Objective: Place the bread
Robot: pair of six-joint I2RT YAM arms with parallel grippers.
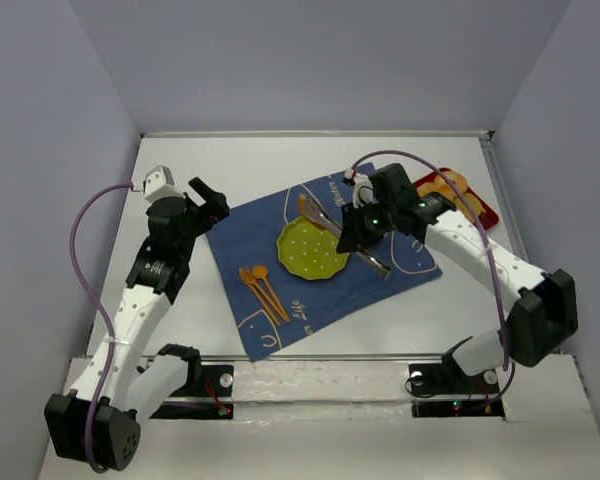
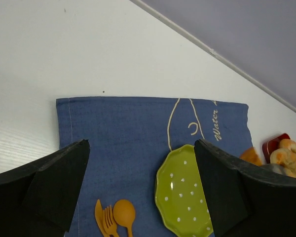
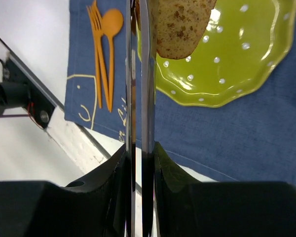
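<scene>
Golden-brown bread (image 3: 180, 24) in tongs (image 3: 146, 74), over green plate's (image 3: 227, 98) rim

The left arm (image 1: 130, 310) and the right arm (image 1: 470, 245) were white with black joints. A thin purple cable (image 1: 75, 240) looped along each. A grey box (image 1: 158, 181) sat by the left wrist. The left gripper (image 2: 143, 168) had chunky black fingers (image 2: 54, 182).

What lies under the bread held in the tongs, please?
The green dotted plate lies below it, resting on the blue cloth. The bread hides the plate's stretch directly beneath, so anything there cannot be seen.
</scene>
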